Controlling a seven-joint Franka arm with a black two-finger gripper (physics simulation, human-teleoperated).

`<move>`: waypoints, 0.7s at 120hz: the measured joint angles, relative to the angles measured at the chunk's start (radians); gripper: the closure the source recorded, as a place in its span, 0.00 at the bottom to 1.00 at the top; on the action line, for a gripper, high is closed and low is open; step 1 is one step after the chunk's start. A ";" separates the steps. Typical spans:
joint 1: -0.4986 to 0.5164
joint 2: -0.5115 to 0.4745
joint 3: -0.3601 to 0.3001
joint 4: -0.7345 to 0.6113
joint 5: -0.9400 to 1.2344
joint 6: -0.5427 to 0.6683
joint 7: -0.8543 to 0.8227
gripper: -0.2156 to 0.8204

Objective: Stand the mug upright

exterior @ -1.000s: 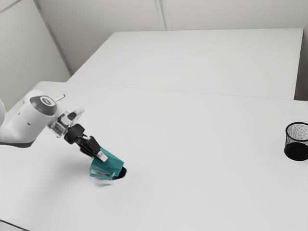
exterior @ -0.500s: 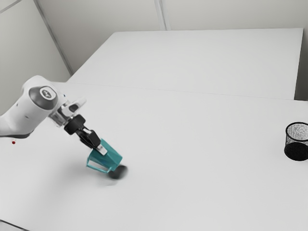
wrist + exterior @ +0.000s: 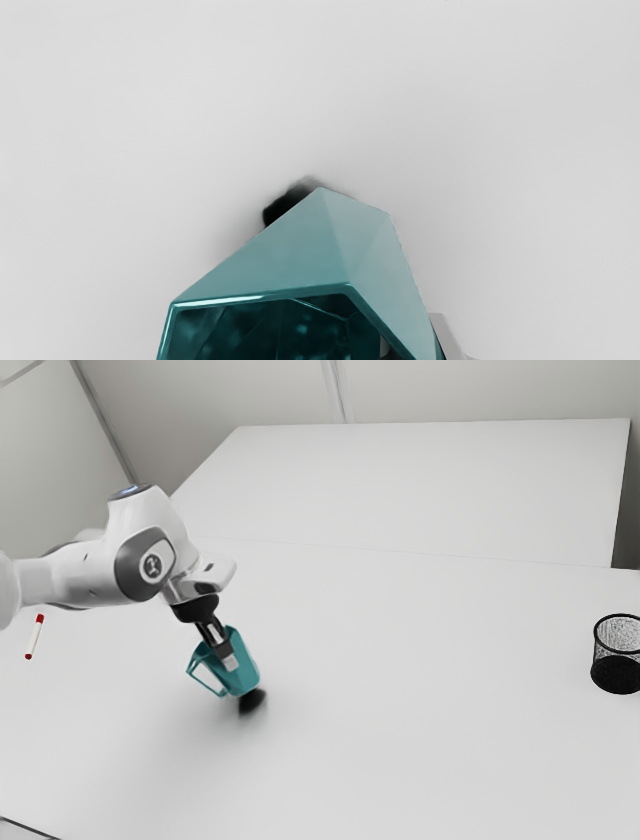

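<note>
Starting over at nine o'clock in the exterior view, we have a slim white stick with red ends (image 3: 34, 636) lying on the broad white desk (image 3: 420, 690). Next along comes our white jointed arm (image 3: 150, 560), reaching down to the black two-finger hand (image 3: 228, 658) at about eight o'clock. And we're pinching! The wall of the faceted teal mug (image 3: 238, 672) sits between our fingers, one inside the mouth, one against the outside.

The mug leans: mouth towards eleven o'clock, base towards five, its angular teal handle (image 3: 203, 672) out between eight and nine. A dark shadow (image 3: 252, 701) hugs the base; whether the lower edge touches the desk, we can't tell.

So, by our reckoning, the grip is won but upright isn't: we'd say what's left is taking out that lean, getting the base flat on the desk, and letting go. Out at three o'clock, well apart from all this, stands a round black mesh cup (image 3: 617, 653).
</note>
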 joint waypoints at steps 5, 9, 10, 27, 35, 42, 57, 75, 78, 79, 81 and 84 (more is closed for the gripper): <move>-0.002 0.000 -0.019 0.000 0.036 0.017 -0.014 0.97; -0.004 0.000 -0.035 0.000 0.064 0.030 -0.026 0.97; -0.004 0.000 -0.039 0.000 0.071 0.033 -0.029 0.97; -0.009 0.007 -0.087 0.000 0.178 0.083 -0.090 0.97; -0.015 0.013 -0.098 0.000 0.208 0.105 -0.118 0.96; -0.018 0.020 -0.101 0.000 0.226 0.122 -0.140 0.96; -0.031 0.041 -0.102 0.002 0.253 0.153 -0.184 0.96; -0.054 0.074 -0.104 0.011 0.268 0.183 -0.231 0.96; -0.058 0.079 -0.104 0.014 0.269 0.188 -0.238 0.96; -0.060 0.080 -0.104 0.015 0.269 0.189 -0.241 0.96; -0.062 0.083 -0.104 0.016 0.270 0.192 -0.245 0.96; -0.066 0.087 -0.104 0.018 0.271 0.195 -0.252 0.96</move>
